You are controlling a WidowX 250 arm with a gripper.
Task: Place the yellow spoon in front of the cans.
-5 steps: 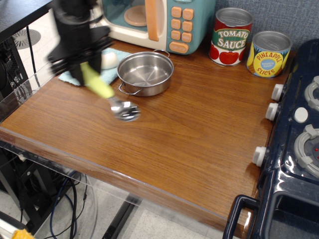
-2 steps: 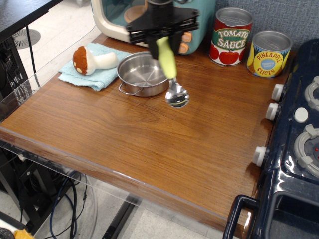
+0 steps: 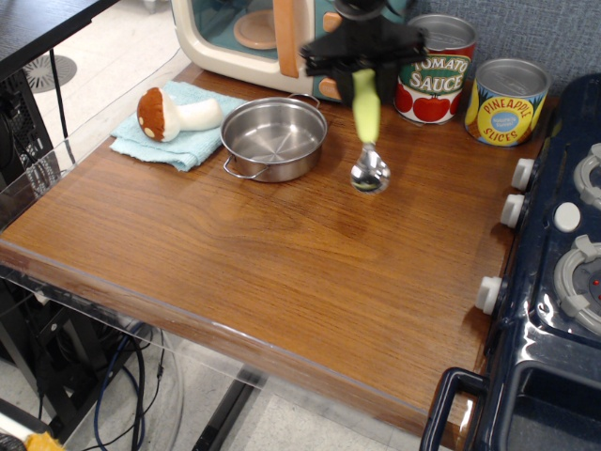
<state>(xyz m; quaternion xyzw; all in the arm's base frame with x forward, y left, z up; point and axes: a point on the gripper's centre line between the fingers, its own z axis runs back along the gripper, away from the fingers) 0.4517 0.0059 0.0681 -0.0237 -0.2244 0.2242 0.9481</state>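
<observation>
Wooden countertop [image 3: 282, 263]: the gripper [image 3: 364, 58] clamps the yellow spoon [image 3: 367, 132] by its handle, bowl hanging down, apparently just above the wood, with the cans [image 3: 474, 85] close by to the right and behind.

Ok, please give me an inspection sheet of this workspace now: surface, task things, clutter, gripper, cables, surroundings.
Surface: wooden table.
Task things: yellow spoon hanging bowl-down in the gripper; Tomato Sauce can and Pineapple Slices can upright at the back.
Clutter: steel pan; toy mushroom on blue cloth; toy microwave.
Gripper: gripper shut on the spoon handle.
Cables: black cables below the table.
Surroundings: toy stove at the right.
</observation>
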